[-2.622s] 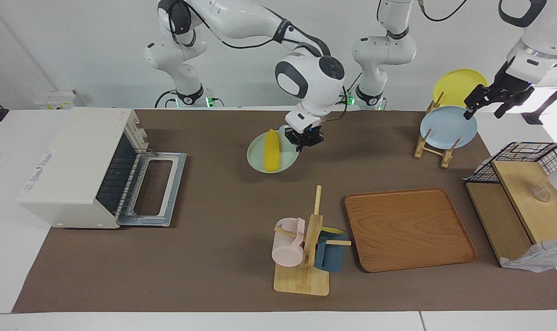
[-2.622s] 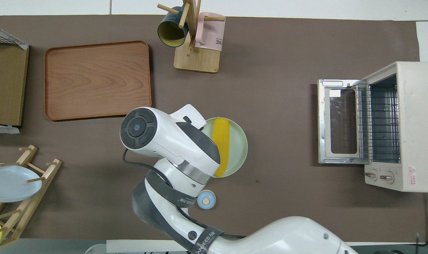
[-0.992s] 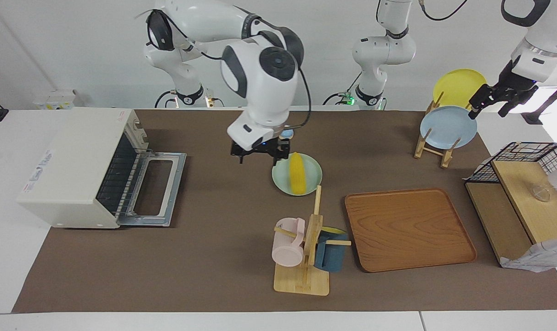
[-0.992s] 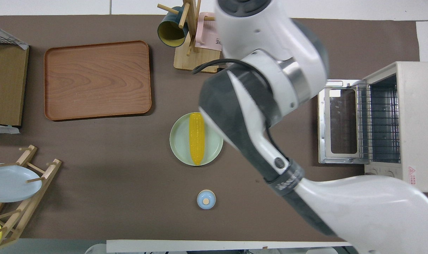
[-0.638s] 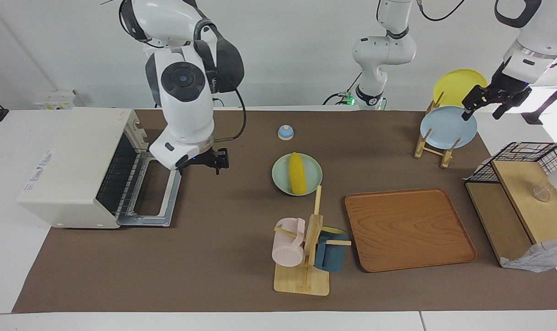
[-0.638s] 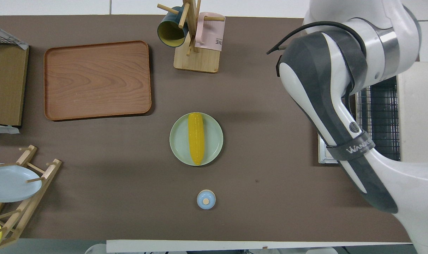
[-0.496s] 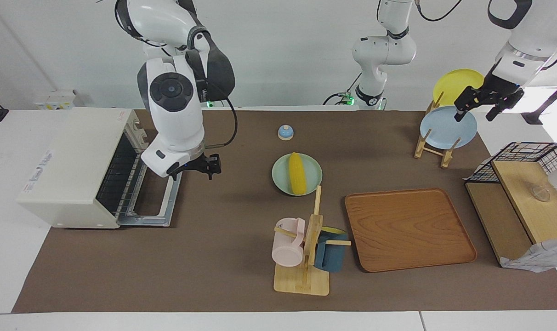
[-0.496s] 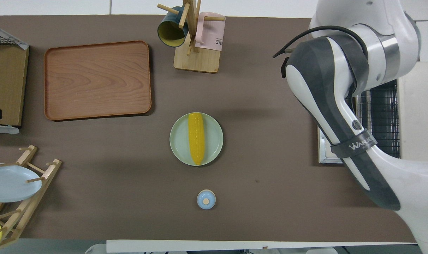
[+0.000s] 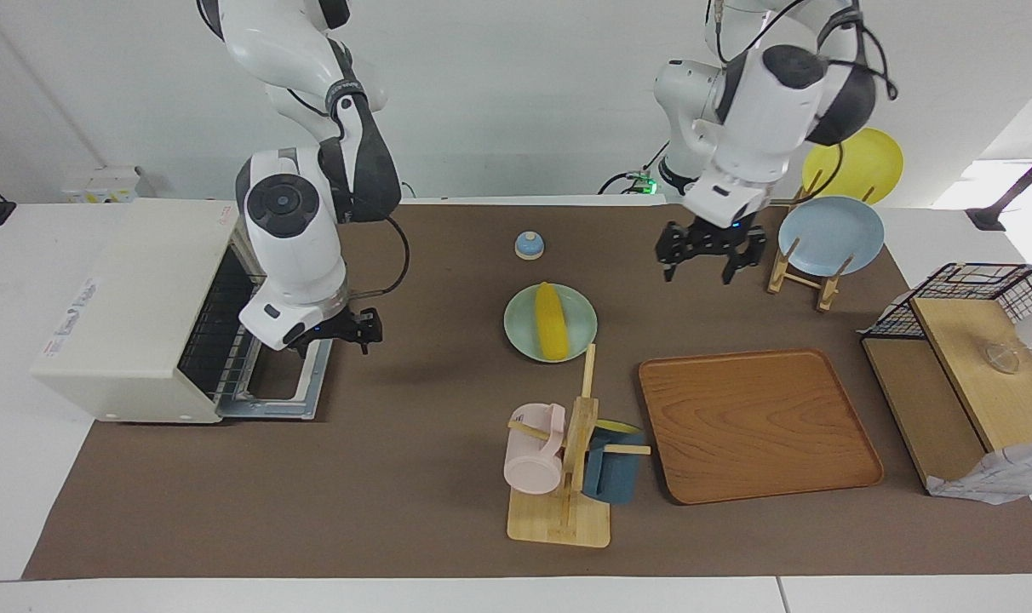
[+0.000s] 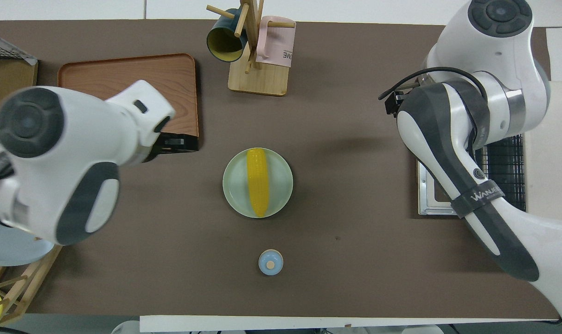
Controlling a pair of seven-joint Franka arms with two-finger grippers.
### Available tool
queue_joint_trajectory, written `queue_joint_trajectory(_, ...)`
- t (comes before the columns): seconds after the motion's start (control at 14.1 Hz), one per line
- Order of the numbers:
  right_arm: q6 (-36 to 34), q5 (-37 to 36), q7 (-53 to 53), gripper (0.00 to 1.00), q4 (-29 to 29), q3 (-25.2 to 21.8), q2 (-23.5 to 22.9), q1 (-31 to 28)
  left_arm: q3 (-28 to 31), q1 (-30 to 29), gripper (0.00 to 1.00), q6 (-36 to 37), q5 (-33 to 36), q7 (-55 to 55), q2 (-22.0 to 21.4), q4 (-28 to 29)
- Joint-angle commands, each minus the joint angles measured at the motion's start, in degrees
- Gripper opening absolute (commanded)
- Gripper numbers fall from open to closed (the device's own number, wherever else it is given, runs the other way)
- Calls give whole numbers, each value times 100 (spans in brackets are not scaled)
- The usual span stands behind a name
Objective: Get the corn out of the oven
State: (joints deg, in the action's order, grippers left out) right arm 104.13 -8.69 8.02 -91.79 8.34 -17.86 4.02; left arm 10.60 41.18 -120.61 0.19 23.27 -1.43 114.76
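The corn (image 9: 552, 321) lies on a pale green plate (image 9: 580, 315) at mid-table, outside the oven and well apart from it; it also shows in the overhead view (image 10: 258, 182). The cream oven (image 9: 133, 298) stands at the right arm's end with its door (image 9: 299, 387) folded down flat and its wire rack bare. My right gripper (image 9: 337, 334) is open and empty, well above the door's outer edge; my own arm hides it in the overhead view. My left gripper (image 9: 710, 260) is open and empty over the table between the plate and the plate rack.
A small blue knob (image 9: 529, 245) sits nearer the robots than the plate. A mug rack (image 9: 567, 460) and a wooden tray (image 9: 759, 426) lie farther out. A plate rack (image 9: 801, 272) and a wire basket (image 9: 967, 289) stand at the left arm's end.
My right gripper has left the plate and swung to the oven's open door. The plate with the corn shifted toward the left arm's side. My left gripper has come from the plate rack toward the table's middle.
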Motion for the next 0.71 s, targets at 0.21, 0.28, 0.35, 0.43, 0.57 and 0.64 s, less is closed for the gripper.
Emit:
queue_joint_trajectory(0.21, 3, 481, -449, 98, -147, 72, 231, -286, 118, 1014, 100, -1148, 7, 1039, 1161, 2)
queue_joint_trajectory(0.28, -41, 561, -616, 98, 28, 72, 231, -339, 118, 1093, 100, -1254, 7, 1188, 1258, 11)
queue_joint_trajectory(0.35, -329, 570, -713, 98, 360, 63, 222, -375, 118, 1189, 100, -1368, 7, 1354, 1415, 2)
queue_joint_trajectory(0.43, -654, 553, -810, 98, 703, 63, 196, -427, 118, 1260, 100, -1508, 7, 1443, 1548, -7)
queue_joint_trajectory(0.57, -1173, 553, -1178, 98, 1127, 63, 160, -620, 118, 1366, 100, -1702, 7, 1549, 1785, 2)
queue_joint_trajectory(0.64, -1402, 553, -1345, 98, 1259, 63, 160, -726, 118, 1418, 100, -1799, 7, 1645, 1856, 2)
